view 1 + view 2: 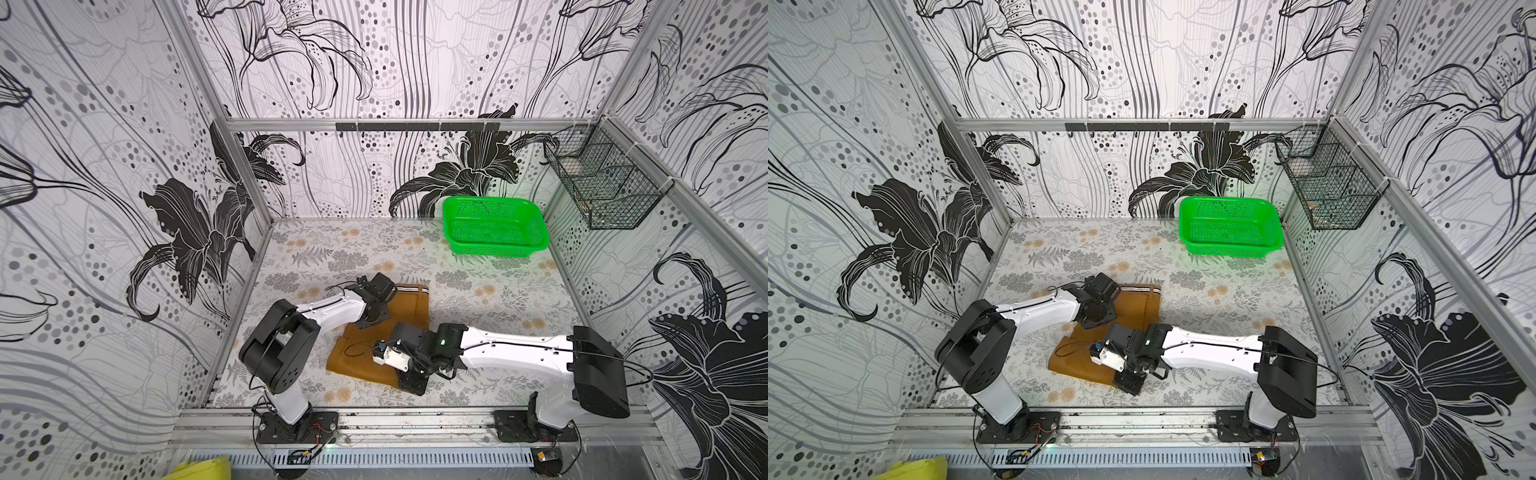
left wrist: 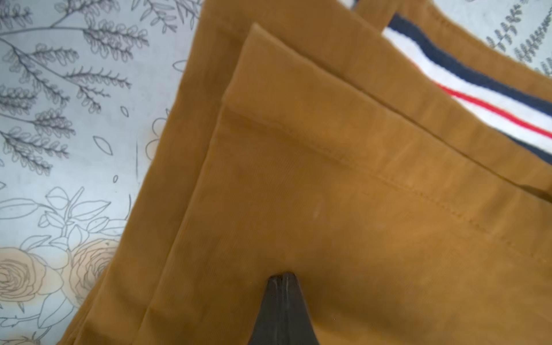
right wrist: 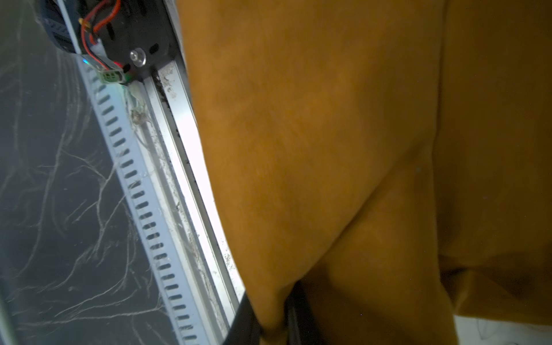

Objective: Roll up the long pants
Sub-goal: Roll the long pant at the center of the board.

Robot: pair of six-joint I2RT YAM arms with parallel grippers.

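Progress looks slight to me: the long pants [image 1: 409,307] lie folded flat mid-tabletop [image 1: 478,291], unrolled. My left gripper [image 2: 282,279], pressed together, rests on them near the waistband [image 2: 478,98]; my right gripper [image 3: 268,324] pinches their near edge.

Enclosure walls [image 1: 374,62]: far, left and right all papered in a black-and-white lily print with dots and wavy lines. Aluminium frame posts [image 1: 216,112] at the far corners. Black hook bar [image 1: 415,126] on the far wall's cross rail. Tabletop [image 1: 353,249]: pale fern/flower print with beige roses. Green perforated plastic basket [image 1: 498,247] far right on the table, close to the far wall. Black wire basket [image 1: 602,187] hung on the right wall, divided into compartments; contents too small to tell. Near edge: aluminium rail [image 1: 415,419], then white slotted cable duct [image 1: 415,459]. Yellow item [image 1: 199,469] near left, cut off by the frame. Light bright and even.
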